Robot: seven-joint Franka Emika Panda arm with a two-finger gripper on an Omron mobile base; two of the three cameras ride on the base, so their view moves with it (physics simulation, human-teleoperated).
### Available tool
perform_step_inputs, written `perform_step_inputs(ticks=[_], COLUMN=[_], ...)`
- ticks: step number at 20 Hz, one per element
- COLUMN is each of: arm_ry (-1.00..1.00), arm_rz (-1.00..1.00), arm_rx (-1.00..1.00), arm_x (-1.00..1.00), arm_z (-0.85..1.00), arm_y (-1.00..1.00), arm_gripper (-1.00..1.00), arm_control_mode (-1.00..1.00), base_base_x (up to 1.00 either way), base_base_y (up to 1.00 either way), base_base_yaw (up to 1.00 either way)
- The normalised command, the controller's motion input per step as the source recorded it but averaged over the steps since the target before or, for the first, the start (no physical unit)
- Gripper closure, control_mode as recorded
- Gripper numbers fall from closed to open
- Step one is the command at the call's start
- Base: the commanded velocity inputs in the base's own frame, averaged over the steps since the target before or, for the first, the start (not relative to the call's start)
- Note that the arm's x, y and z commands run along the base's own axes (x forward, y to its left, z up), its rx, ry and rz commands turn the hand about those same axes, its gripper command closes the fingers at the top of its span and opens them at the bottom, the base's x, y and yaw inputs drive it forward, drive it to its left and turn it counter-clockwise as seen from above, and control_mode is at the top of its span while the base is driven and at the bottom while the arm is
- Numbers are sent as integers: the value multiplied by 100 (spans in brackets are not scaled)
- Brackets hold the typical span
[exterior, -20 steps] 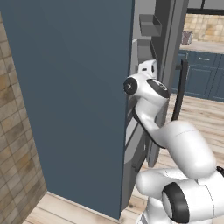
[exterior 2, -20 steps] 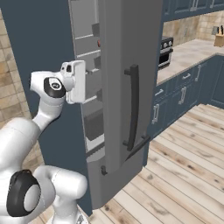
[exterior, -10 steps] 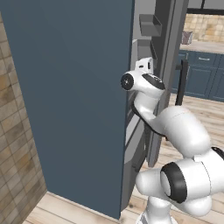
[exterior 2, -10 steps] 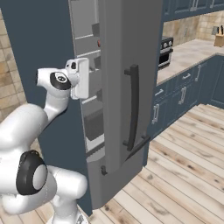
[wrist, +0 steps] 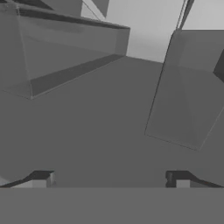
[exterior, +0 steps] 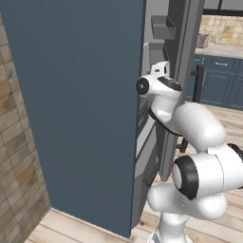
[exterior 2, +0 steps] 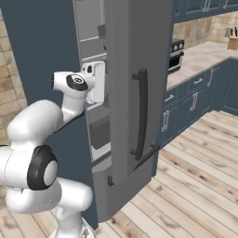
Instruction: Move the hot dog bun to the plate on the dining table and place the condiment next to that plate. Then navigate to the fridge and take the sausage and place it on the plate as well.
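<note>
The step in hand seems to be the last part of the task: taking the sausage out of the fridge point(exterior 2: 135, 88). The arm reaches into the gap between the open fridge door point(exterior: 76, 109) and the fridge body, and the gripper point(wrist: 109, 179) looks at grey inner walls and door bins point(wrist: 188, 105). The jaws stand wide open and hold nothing; in the hand view the two finger tips are far apart at the bottom.

I cannot find the sausage for sure. In the right base view there is a small reddish spot on an inner shelf, just above the hand, but it is too small to tell.

Next, I judge, the hand must push the fridge door open wider from the inside, then find the sausage, and come to it with the jaws across its short width. The space is narrow, so the wrist could hit the door or a bin.

The room is a kitchen with a light wooden floor point(exterior 2: 200, 181), dark blue cabinets point(exterior 2: 195, 102) under a beige countertop point(exterior 2: 200, 58), and a brick wall point(exterior: 19, 156) on the left.
</note>
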Motion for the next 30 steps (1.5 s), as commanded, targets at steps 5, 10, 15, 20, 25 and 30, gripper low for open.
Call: perform_step_inputs(ticks=[5, 10, 15, 20, 25, 30], arm_ry=[-5, -5, -2, 0, -5, -13], arm_rz=[0, 0, 0, 0, 0, -1], arm_rx=[1, 5, 7, 11, 11, 11], arm_x=[20, 11, 19, 32, -9, -98], arm_z=[-7, 0, 0, 0, 0, -13], arm_y=[-70, -91, -100, -100, -82, 18], arm_gripper=[-100, -100, -100, -100, -100, -100], arm_control_mode=[-100, -100, -100, -100, -100, -100], base_base_x=[0, 0, 0, 0, 0, 0], base_base_y=[0, 0, 0, 0, 0, 0], base_base_yaw=[0, 0, 0, 0, 0, 0])
